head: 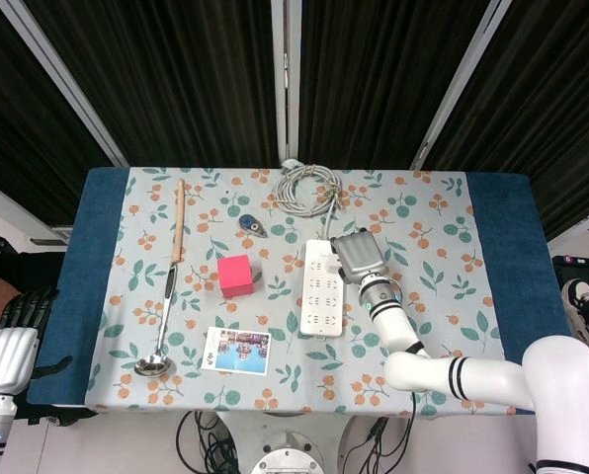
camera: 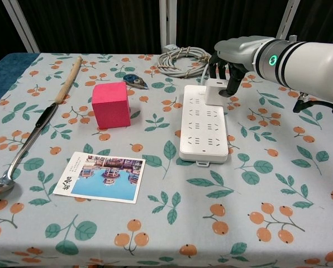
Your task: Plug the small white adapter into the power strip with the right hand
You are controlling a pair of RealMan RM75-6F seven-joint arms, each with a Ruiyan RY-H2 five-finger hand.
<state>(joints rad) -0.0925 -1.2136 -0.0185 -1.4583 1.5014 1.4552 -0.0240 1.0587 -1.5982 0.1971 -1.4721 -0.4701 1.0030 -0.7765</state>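
Adapter (camera: pixel 213 91), small and white, stood upright on the far end of the white power strip (camera: pixel 204 123), at the end nearest the coiled grey cable (camera: pixel 180 60). The right hand (camera: pixel 229 62) was directly over and behind it, dark fingers (camera: pixel 232 82) curled down around the adapter's upper part and gripping it, while the adapter's base met the strip's face; whether the prongs were fully seated could not be told. From the head view the right hand (head: pixel 360 255) covered the adapter partly, sitting at the right edge of the strip's (head: pixel 319 297) far half. The left hand (head: pixel 8 341) hung off the table's near left corner, well away from everything, its dark fingers extended and nothing in them. On the floral tablecloth (camera: pixel 278 184), a pink cube (camera: pixel 112 104) sat to the left of the strip, a photo card (camera: pixel 101 176) lay nearer the front edge, a ladle (camera: pixel 36 129) with a wooden handle ran along the left side, and a small blue object (camera: pixel 136 81) lay between the cube and the cable.
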